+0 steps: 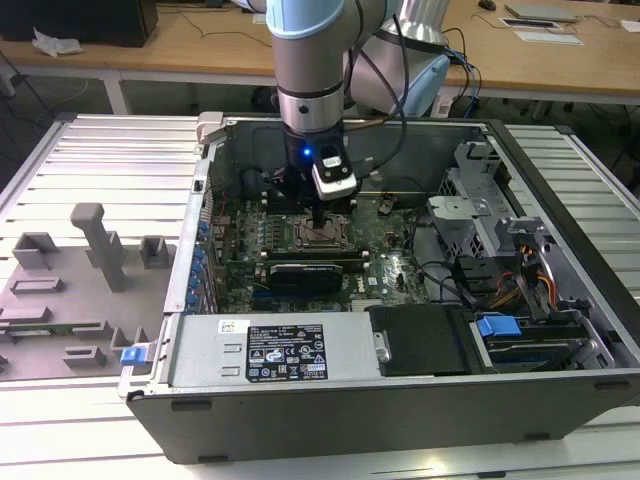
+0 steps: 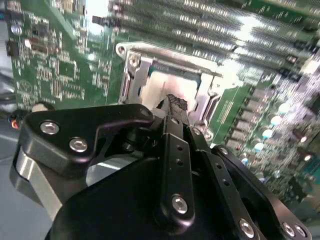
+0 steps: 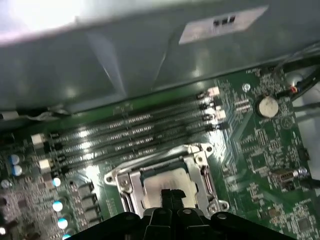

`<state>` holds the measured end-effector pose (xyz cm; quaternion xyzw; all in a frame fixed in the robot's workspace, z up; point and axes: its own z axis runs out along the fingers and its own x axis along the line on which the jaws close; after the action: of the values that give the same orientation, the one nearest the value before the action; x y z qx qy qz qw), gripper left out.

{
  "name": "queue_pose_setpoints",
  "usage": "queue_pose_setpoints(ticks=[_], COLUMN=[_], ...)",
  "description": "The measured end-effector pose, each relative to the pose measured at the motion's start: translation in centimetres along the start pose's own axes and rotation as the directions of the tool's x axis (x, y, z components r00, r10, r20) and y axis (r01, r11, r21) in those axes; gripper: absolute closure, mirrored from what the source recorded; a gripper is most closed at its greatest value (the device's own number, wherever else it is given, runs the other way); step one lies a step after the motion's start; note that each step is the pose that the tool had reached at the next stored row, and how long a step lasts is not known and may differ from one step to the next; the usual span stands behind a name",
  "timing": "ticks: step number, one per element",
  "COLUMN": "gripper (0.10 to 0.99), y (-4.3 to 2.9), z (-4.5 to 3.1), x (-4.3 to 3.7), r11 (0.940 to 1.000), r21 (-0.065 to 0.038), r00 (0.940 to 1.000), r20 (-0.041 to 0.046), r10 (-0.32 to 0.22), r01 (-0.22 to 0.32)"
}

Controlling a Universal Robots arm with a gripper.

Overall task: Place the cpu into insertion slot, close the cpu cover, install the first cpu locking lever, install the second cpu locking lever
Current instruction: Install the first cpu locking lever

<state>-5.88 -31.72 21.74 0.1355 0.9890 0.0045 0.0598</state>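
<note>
My gripper (image 1: 318,213) hangs inside the open computer case, right over the insertion slot (image 1: 322,236) on the green motherboard. In both wrist views the cpu (image 3: 159,181) (image 2: 167,86) lies flat in the slot, its dull silvery top showing through the window of the cpu cover (image 3: 202,167) (image 2: 134,75). The cover lies down flat around it. The black fingertips (image 3: 167,194) are pressed together with nothing between them, just above or on the chip's near edge. I cannot tell how the locking levers stand.
Long memory slots (image 3: 135,135) run just behind the socket, beside the case's grey wall (image 3: 125,55). A black card (image 1: 305,272) lies in front of the socket. Drive cages and cables (image 1: 500,260) are at the exterior view's right, and a grey fixture plate (image 1: 80,290) at its left.
</note>
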Motion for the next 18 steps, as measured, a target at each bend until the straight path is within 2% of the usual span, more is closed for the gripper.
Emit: queue_pose_setpoints(ticks=[3, 7, 10, 12, 13, 16, 18], gripper=[0.98, 0.98, 0.98, 0.98, 0.98, 0.98, 0.98], y=[-0.3, -0.34, -0.34, -0.34, -0.34, -0.32, -0.3], z=[0.1, 0.26, 0.35, 0.38, 0.37, -0.32, -1.29], x=[-0.07, -0.06, -0.05, -0.05, -0.05, -0.13, -0.24], r11=[0.9999, 0.997, 0.9911, 0.9821, 0.9807, 0.9807, 0.9807], r21=[0.0, -0.007, -0.012, -0.017, -0.018, -0.018, -0.018], r00=[0.9999, 0.997, 0.9912, 0.9823, 0.9809, 0.9808, 0.9808], r20=[0.0005, -0.0008, -0.0014, -0.0018, -0.0017, -0.0017, -0.0017], r10=[-0.016, -0.077, -0.132, -0.187, -0.195, -0.195, -0.195], r01=[0.016, 0.077, 0.132, 0.187, 0.195, 0.195, 0.195])
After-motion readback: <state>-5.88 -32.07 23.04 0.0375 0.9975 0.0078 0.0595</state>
